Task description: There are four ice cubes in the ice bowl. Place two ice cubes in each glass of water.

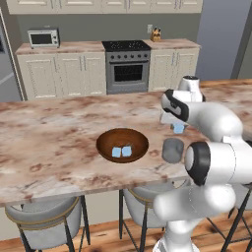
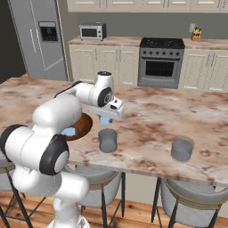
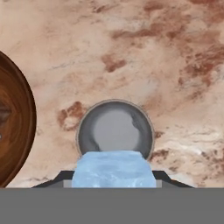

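Held cube: one of the ice cubes (image 3: 113,169) sits pinched between the tips of the gripper (image 1: 178,129), hanging above the nearer glass of water (image 3: 115,130); in the hand view it overlaps the near rim of the tumbler's mouth
Pincer: narrow, closed on that cube, the pale-blue block filling the gap between the dark tips
How it will handle: I'd judge it light and stiff but slick, so a grip on two flat opposite faces, as here, is the sound one; a corner hold would likely let it squirt out
Drop: looks almost lined up; the cube seems to sit a touch toward the near edge of the glass, so a small shift forward may be wise before letting go, or it could clip the rim and skid onto the stone
Cubes in the bowl: two more (image 1: 121,151) lie side by side, touching, near the middle of the ice bowl (image 1: 105,140)
Fourth cube: I can't tell where it is; the inside of the near glass looks grey and hazy
Near glass: stands just beside the bowl on its right, upright, close to the counter's front edge
Far glass (image 2: 182,149): well apart to the right, upright, also near the front edge
Counter (image 1: 54,128): mottled reddish marble island, with grey stools (image 1: 44,221) tucked below
Beyond: stove (image 2: 160,62), microwave (image 2: 91,31), pale cabinets along the back wall
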### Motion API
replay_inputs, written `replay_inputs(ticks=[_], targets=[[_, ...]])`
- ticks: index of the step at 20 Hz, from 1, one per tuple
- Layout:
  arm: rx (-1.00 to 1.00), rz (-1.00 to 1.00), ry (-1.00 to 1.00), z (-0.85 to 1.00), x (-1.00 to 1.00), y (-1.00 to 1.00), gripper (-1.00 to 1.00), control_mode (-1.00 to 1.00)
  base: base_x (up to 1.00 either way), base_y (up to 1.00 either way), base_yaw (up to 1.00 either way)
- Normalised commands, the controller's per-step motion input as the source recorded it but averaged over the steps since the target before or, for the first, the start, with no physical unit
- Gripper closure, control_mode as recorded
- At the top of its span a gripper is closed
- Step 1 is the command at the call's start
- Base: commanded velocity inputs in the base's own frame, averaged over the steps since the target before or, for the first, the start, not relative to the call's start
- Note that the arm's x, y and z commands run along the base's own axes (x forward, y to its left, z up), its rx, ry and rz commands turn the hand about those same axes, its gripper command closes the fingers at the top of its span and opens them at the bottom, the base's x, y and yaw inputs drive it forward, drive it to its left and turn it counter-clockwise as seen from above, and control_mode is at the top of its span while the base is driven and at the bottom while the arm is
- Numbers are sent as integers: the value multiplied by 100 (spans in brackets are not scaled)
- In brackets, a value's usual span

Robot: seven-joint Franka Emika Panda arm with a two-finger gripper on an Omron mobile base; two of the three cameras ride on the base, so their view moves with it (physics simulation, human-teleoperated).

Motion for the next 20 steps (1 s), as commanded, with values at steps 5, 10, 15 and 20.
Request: replay_inputs(ticks=[5, 10, 15, 20], targets=[[0, 0, -2, -44, 10, -1, 100, -100, 0, 0, 0], [0, 0, -5, -44, 0, 0, 100, -100, 0, 0, 0], [0, 0, -6, -40, 2, 0, 100, -100, 0, 0, 0], [0, 0, -10, -24, 10, 0, 100, -100, 0, 0, 0]])
